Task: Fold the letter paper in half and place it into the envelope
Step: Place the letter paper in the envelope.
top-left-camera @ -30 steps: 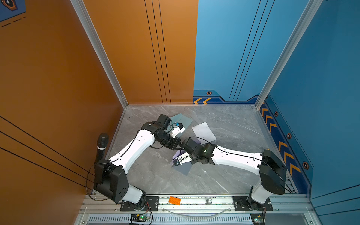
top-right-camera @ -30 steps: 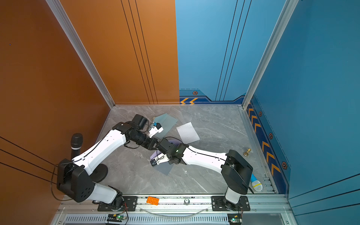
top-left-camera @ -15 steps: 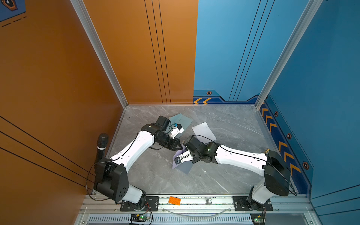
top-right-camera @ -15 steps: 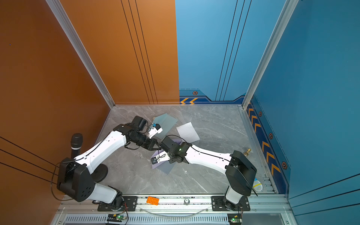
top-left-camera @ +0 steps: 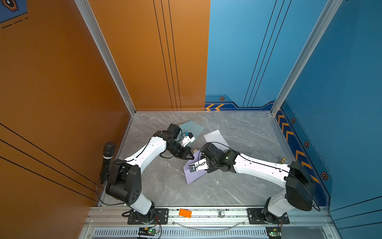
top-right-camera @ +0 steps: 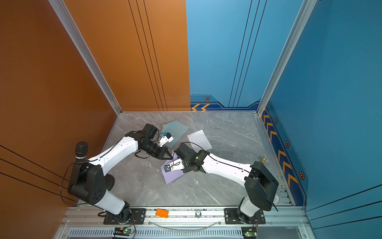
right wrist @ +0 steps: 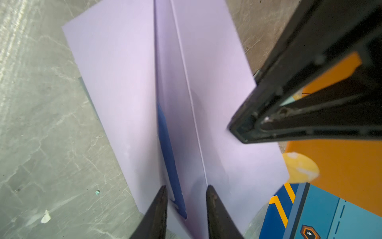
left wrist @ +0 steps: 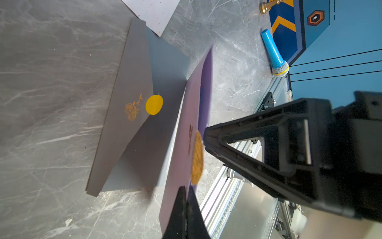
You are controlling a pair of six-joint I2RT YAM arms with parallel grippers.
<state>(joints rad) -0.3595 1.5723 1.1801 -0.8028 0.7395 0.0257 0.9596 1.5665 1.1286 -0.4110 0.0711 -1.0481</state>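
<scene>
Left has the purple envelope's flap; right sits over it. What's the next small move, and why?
Probably lift the right gripper straight up off the purple envelope. Its jaws stand apart, holding nothing, while the left gripper is shut on the flap, holding it raised. The white sheet lies flat outside the envelope, so right looks free to fetch it.

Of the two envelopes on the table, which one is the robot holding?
The lilac paper envelope: the left gripper pinches its raised flap. The grey-blue paper envelope lies flat farther back, ungripped.
</scene>
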